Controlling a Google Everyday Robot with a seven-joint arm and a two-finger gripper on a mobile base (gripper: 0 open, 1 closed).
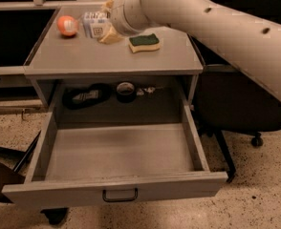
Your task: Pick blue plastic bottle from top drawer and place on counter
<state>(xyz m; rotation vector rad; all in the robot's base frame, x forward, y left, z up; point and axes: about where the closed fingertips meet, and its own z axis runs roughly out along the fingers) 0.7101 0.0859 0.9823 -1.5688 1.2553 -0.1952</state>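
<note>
The blue plastic bottle (93, 24) shows its pale blue-white label over the back left of the counter (83, 56), just right of an orange fruit. My gripper (103, 22) is shut on it, with yellowish fingers (110, 35) above and below the bottle. I cannot tell whether the bottle touches the counter. The top drawer (116, 151) stands pulled fully out below, with its dark pull handle (120, 194) facing me.
An orange fruit (67, 26) and a green-yellow sponge (144, 42) lie on the counter. A dark bag (85, 97) and a black round object (125, 91) sit at the back of the drawer. A black office chair (241, 109) stands to the right.
</note>
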